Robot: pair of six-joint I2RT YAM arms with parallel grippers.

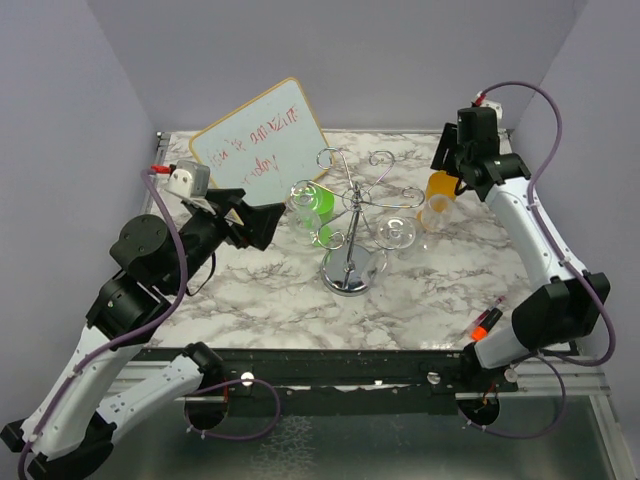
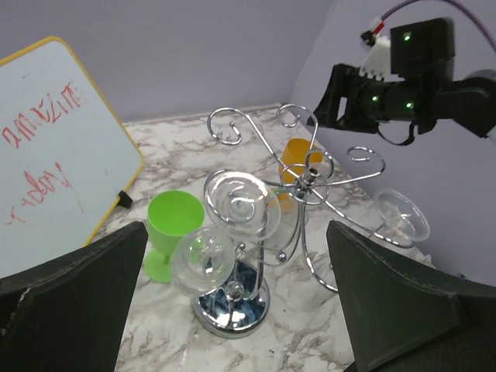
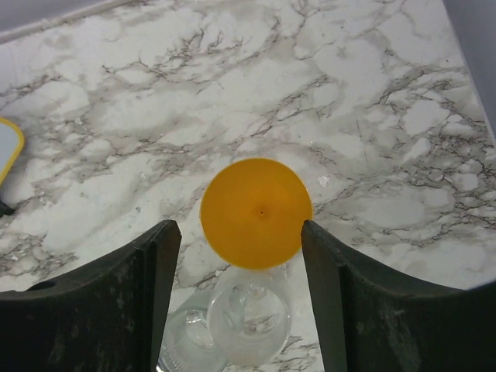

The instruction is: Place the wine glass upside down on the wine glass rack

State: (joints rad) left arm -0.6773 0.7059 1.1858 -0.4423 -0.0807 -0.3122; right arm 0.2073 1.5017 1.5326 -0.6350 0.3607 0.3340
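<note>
The left gripper is gaping wide toward the wine glass rack; the right gripper is hovering, fingers spread, over an orange wine glass standing on the marble table near the rack. The whiteboard is showing red scrawl I cannot read

A chrome wire wine glass rack stands mid-way across the marble-patterned desk. A clear wine glass hangs from its left side and a second clear glass from its right. Just left of the rack, a green plastic goblet stands on the desk. Behind it leans a yellow-framed whiteboard (back left corner). Right of the rack and farther back stands an orange wine glass, below the right pincer. The left pincer sits left of the goblet, apart from it.
</note>
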